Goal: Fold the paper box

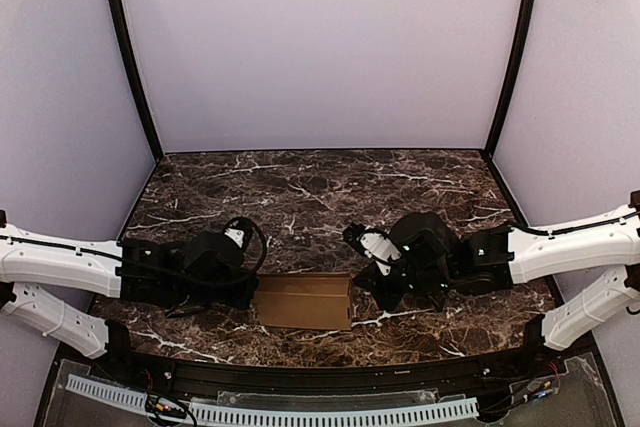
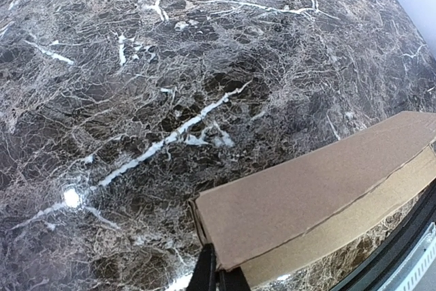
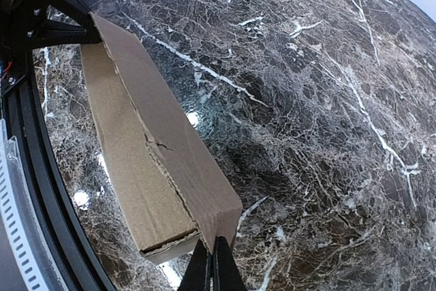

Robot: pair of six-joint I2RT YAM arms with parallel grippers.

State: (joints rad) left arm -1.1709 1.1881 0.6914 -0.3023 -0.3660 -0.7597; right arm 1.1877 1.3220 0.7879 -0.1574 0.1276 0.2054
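The paper box [image 1: 304, 300] is a slim brown cardboard carton lying flat on the dark marble table [image 1: 320, 192], close to the front edge, between the two arms. My left gripper [image 1: 252, 295] is at the box's left end. In the left wrist view its fingers [image 2: 218, 272] are shut, tips touching the near corner of the box [image 2: 320, 189]. My right gripper [image 1: 364, 290] is at the right end. In the right wrist view it [image 3: 212, 264] is shut too, tips against the end corner of the box [image 3: 157, 148], whose end flap gapes slightly.
A black rail [image 1: 320, 372] runs along the table's front edge just in front of the box, with a white slotted strip [image 1: 300, 413] below it. Pale walls close in the back and both sides. Bare marble stretches behind the box.
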